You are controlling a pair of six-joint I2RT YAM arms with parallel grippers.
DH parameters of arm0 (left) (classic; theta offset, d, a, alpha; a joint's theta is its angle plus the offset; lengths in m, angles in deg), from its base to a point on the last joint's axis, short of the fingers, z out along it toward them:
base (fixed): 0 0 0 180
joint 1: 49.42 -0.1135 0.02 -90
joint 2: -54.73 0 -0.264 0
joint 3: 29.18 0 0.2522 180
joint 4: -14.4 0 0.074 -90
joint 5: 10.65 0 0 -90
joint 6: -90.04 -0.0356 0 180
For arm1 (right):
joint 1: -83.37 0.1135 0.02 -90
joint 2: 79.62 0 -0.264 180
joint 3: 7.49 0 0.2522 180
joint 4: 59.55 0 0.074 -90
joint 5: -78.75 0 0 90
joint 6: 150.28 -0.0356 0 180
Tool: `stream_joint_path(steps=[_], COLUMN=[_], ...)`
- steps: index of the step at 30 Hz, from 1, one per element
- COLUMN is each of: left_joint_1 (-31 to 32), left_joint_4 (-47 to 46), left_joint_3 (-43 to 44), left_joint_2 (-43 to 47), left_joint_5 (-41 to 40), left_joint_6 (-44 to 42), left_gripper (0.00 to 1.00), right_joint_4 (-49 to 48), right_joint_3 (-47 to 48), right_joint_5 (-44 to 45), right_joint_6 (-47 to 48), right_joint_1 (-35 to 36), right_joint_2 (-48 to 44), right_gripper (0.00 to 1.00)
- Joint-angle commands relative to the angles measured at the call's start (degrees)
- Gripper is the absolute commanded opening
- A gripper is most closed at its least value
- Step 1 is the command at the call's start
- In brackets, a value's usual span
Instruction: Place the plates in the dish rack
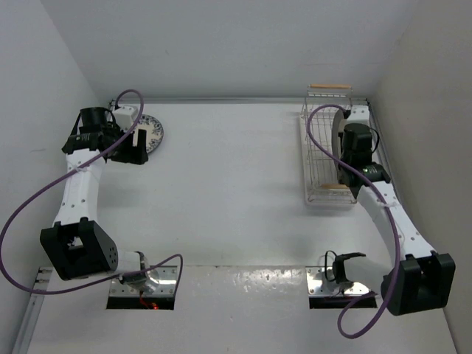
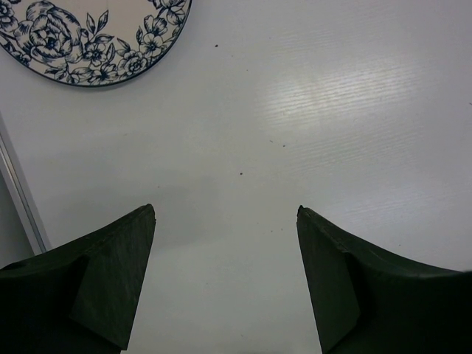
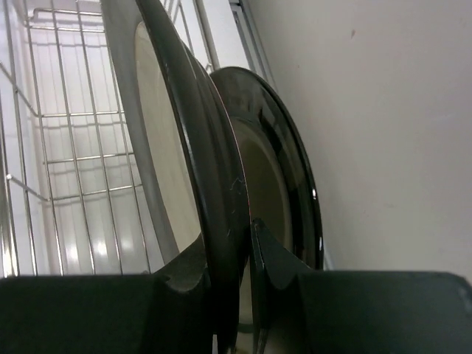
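Dish rack (image 1: 308, 158): white wire basket, wooden bar handle at far end.
Inside it, along right side, two cream plates upright on edge, face to face: grey-brown-rimmed plate (image 3: 158, 147), black-rimmed plate (image 3: 284, 162).
Blue floral plate (image 1: 153, 133): flat on worktop (image 1: 236, 184), well left of rack.

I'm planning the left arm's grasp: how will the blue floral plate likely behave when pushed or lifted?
The floral plate looks like glazed ceramic: probably rigid, breakable, somewhat slippery. Lying flat on the smooth table, it would likely slide, not roll, when pushed. Its low edge probably gives the open left gripper little to pinch.
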Motion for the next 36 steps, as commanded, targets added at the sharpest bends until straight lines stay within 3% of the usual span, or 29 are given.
stream_joint_path(steps=[1,14,27,36], left_joint_1=[-0.67,-0.67,-0.67,-0.67], left_joint_4=[-1.32,-1.32,-1.32,-1.32], left_joint_3=[-0.62,-0.63,-0.63,-0.1], left_joint_2=[0.22,0.22,-0.31,-0.84], left_joint_5=[0.54,0.02,-0.51,-0.51], left_joint_6=[0.91,0.91,0.91,0.91], left_gripper=[0.82,0.82,0.82,0.82], right_joint_4=[-8.44,-5.27,-5.97,-2.46], right_joint_3=[1.21,1.03,-2.4,-1.61], right_joint_5=[-2.59,-9.62,-8.84,-11.21], right_joint_6=[-8.08,-12.92,-3.79,-4.39], right_joint_1=[-2.45,-5.09,-4.57,-4.3], right_joint_2=[-1.01,1.36,0.58,-0.3], right_gripper=[0.0,0.0,0.0,0.0])
